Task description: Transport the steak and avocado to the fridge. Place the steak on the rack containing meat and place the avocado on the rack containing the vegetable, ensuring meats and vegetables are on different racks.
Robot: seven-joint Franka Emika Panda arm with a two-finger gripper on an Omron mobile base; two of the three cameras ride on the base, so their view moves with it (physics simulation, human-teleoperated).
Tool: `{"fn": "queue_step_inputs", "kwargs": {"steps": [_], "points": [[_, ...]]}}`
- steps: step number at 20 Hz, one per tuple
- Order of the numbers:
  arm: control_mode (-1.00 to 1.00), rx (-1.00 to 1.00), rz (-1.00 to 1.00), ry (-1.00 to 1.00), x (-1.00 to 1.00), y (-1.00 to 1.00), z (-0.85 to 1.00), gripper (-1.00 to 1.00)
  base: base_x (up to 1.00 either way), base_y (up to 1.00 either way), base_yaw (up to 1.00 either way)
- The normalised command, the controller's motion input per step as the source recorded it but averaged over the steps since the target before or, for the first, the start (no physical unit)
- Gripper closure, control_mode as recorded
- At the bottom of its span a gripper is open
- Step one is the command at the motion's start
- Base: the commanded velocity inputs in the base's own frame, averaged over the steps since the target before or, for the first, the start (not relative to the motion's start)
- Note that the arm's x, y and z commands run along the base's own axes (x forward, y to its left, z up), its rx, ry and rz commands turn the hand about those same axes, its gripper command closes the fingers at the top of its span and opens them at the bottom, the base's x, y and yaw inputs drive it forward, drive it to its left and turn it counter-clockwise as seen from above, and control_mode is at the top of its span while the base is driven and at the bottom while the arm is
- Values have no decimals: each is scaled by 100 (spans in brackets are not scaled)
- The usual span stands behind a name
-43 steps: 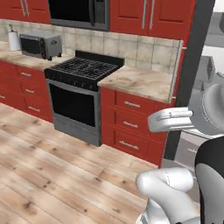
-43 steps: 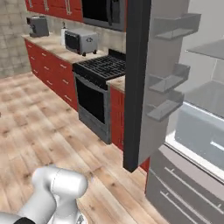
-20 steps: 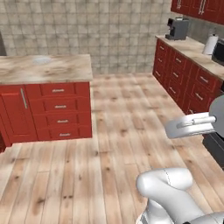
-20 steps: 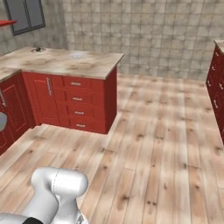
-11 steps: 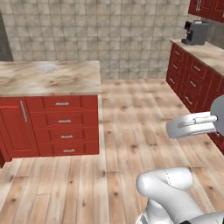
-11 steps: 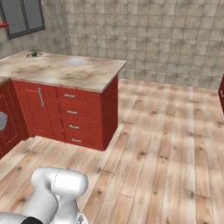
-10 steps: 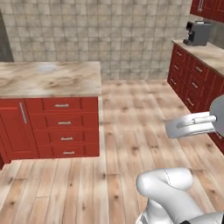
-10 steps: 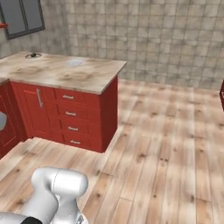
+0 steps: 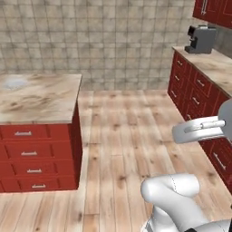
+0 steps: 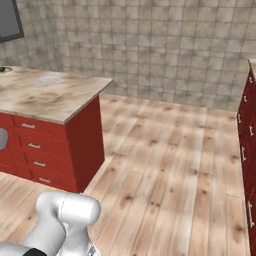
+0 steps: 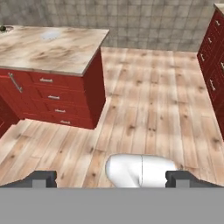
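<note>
Wooden plank flooring is running out ahead of me toward a tiled back wall, and I am looking across an open stretch of kitchen. At about nine o'clock in the left base view a red island cabinet with a pale marbled top is standing, its drawers facing me; the same island is sitting at about nine o'clock in the right base view and at ten o'clock in the hand view. At two o'clock in the left base view a run of red base cabinets is lining the side wall, with a grey coffee machine standing on its counter.

I am seeing the gripper at six o'clock in the hand view, its two dark fingertips rising far apart at either side, so the jaws are standing wide open. Between them I am seeing only bare floor and the robot's own body; they are holding nothing.

I am not finding the steak, the avocado or the fridge anywhere in these views, so I cannot tell where they lie relative to the jaws. A small pale round mark is lying on the island top, too faint for me to identify.
</note>
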Motion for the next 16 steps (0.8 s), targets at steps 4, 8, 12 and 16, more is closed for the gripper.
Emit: {"fn": "queue_step_inputs", "kwargs": {"steps": [4, 8, 12, 16], "points": [[100, 0, 0, 0, 0, 0, 0, -100, 100, -100, 12], [100, 0, 0, 0, 0, 0, 0, -100, 100, -98, 16], [100, 0, 0, 0, 0, 0, 0, -100, 100, -89, 17], [100, 0, 0, 0, 0, 0, 0, -100, 100, -48, 19]]}}
